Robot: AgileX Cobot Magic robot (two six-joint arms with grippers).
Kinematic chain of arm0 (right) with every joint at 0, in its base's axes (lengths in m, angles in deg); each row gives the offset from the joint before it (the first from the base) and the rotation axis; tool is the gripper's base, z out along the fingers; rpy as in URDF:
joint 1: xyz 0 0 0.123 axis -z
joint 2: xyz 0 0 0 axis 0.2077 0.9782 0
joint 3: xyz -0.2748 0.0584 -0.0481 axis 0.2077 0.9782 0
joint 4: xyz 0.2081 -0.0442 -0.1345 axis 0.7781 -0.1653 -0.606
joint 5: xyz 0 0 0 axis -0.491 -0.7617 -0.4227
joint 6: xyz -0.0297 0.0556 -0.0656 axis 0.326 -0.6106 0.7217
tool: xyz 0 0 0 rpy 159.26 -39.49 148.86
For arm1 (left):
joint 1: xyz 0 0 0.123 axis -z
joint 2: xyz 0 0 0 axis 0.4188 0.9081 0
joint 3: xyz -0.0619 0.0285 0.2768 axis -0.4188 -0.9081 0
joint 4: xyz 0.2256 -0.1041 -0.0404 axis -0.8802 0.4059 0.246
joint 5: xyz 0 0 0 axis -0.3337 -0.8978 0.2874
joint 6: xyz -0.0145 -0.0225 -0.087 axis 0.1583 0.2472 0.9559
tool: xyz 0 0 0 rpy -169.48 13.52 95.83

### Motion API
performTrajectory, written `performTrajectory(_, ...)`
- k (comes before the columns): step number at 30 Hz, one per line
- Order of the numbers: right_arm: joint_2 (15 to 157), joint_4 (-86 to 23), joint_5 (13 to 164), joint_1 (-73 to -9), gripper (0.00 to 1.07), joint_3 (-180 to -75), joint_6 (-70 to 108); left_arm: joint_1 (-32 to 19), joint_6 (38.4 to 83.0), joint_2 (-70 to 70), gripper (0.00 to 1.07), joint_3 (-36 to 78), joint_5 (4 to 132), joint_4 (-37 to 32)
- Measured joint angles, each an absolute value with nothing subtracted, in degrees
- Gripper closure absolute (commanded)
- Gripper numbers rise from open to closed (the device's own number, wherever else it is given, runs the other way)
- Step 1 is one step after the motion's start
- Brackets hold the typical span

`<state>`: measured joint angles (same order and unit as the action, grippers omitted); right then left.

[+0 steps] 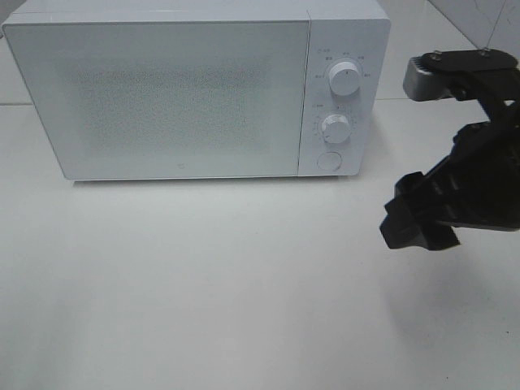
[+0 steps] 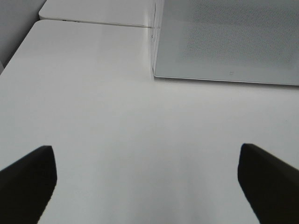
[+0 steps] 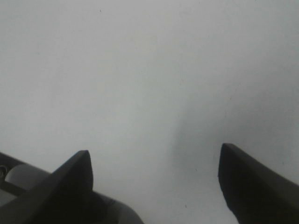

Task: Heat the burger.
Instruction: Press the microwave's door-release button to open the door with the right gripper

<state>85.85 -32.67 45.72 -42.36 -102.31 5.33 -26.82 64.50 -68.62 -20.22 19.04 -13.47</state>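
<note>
The burger is out of view in every frame. A white microwave (image 1: pixel 195 89) stands at the back of the white table with its door shut, two dials and a round button on its right panel. My right gripper (image 1: pixel 418 221) hovers above the table to the right of the microwave, jaws apart with nothing between them; the right wrist view shows that gripper (image 3: pixel 154 179) over bare table. My left gripper (image 2: pixel 147 179) is open and empty, facing the microwave's lower left corner (image 2: pixel 224 42). The left arm does not show in the high view.
The white table (image 1: pixel 211 284) spreads in front of the microwave. A second white tabletop (image 2: pixel 98 11) adjoins it behind a seam, to the microwave's left. A tiled wall lies at the back right.
</note>
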Motion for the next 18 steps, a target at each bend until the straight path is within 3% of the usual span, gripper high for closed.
performTrajectory(18,58.1,-32.7,26.7,-42.2,0.35,-102.5,5.3,-26.8,64.5,-68.6,0.09,-20.2,19.0,-13.5)
